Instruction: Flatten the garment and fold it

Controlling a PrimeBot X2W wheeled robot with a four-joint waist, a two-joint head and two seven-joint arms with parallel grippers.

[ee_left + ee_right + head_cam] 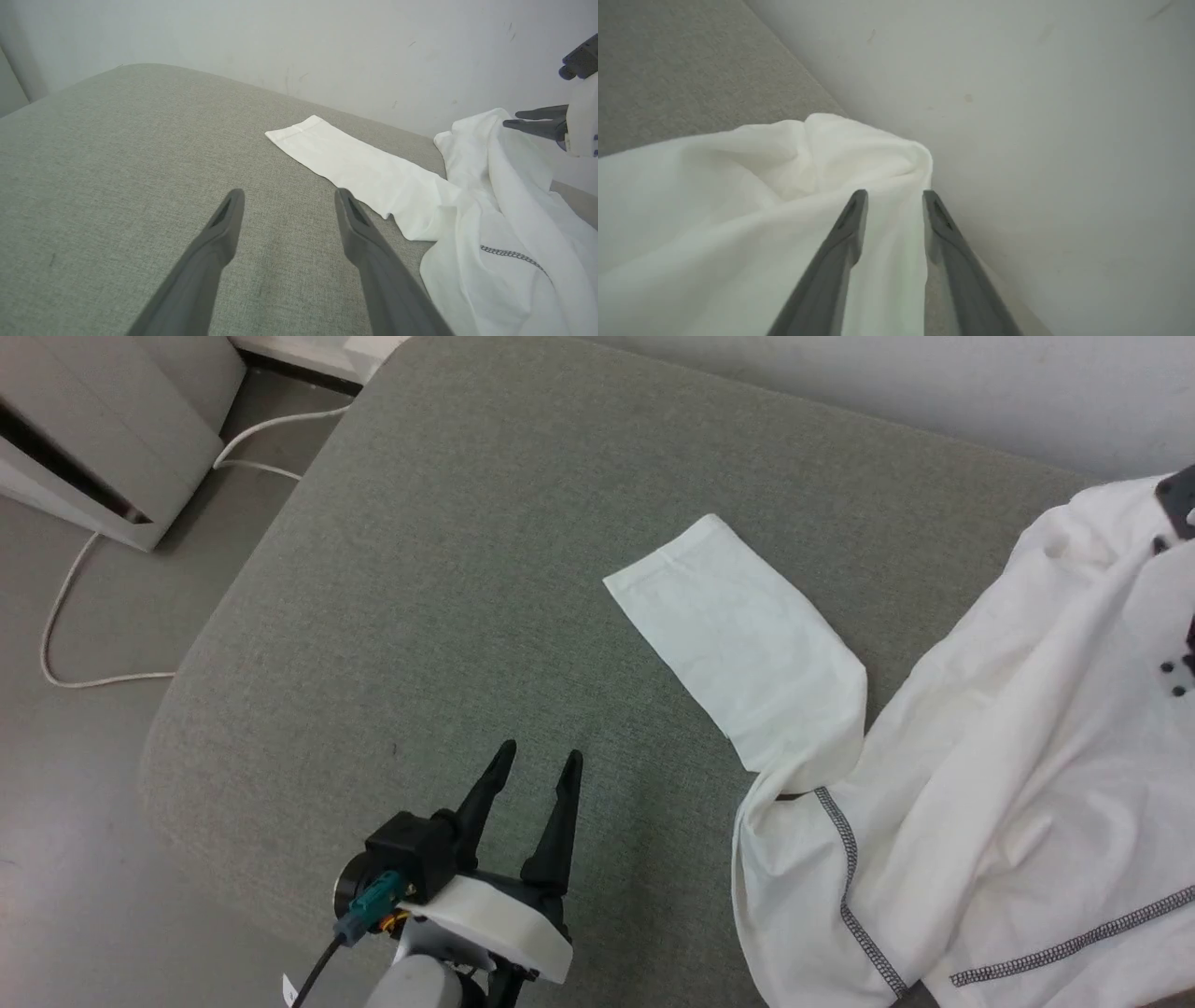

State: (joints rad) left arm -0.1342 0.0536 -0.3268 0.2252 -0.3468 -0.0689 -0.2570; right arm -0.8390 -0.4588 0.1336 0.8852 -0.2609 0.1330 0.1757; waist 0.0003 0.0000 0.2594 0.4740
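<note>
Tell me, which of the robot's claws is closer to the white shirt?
Right. The right gripper hangs at the bunched edge of the shirt by the wall, jaws apart above the fabric. The left gripper is over bare grey cushion, clear of the outstretched sleeve.

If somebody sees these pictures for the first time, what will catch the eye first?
A large white garment lies rumpled on the right of a grey cushion, with one sleeve stretched flat toward the middle. The left gripper is open over bare cushion near the front edge, and the right gripper has its fingers apart over the garment's bunched far edge by the wall.
</note>
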